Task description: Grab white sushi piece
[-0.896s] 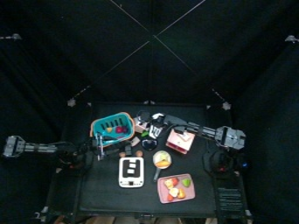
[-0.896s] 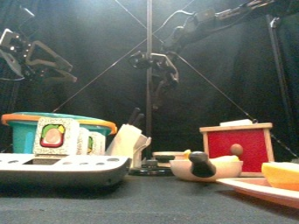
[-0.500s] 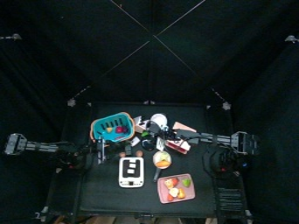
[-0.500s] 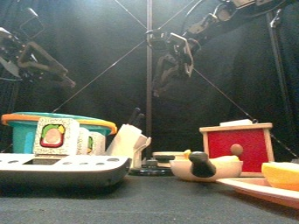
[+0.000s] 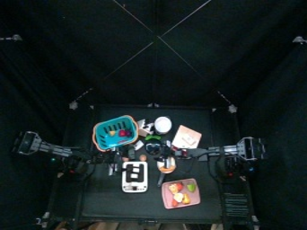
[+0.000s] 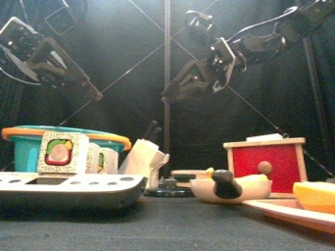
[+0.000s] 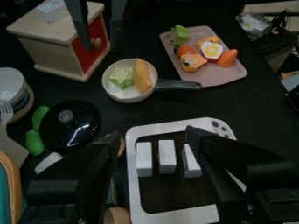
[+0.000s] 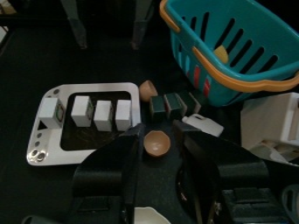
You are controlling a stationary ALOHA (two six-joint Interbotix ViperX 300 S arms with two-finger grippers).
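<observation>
White rectangular sushi piece (image 7: 165, 157): sits in a row of four alike on the white plastic tray (image 7: 222, 188), untouched. In the top view, lies at 7 o'clock from table centre.

Left gripper (image 7: 158, 150): hangs above the tray, well clear of it in the front view. Fingers released and spread wide, holding nothing, with the white row showing between them.

Right gripper (image 8: 158, 153): hangs high at about 2 o'clock of the tray. Fingers parted, nothing grasped. A small brown rounded item (image 8: 156, 142) shows on the table beneath.

Surroundings, top view:
- Teal slatted plastic basket (image 8: 233, 44) at 10 o'clock.
- Red-and-wood box (image 7: 65, 44) at 1 o'clock.
- Small pan with yellow and green food (image 7: 128, 77) just past centre at 3 o'clock.
- Pink rectangular plate (image 7: 239, 68) of toy food at 5 o'clock.
</observation>
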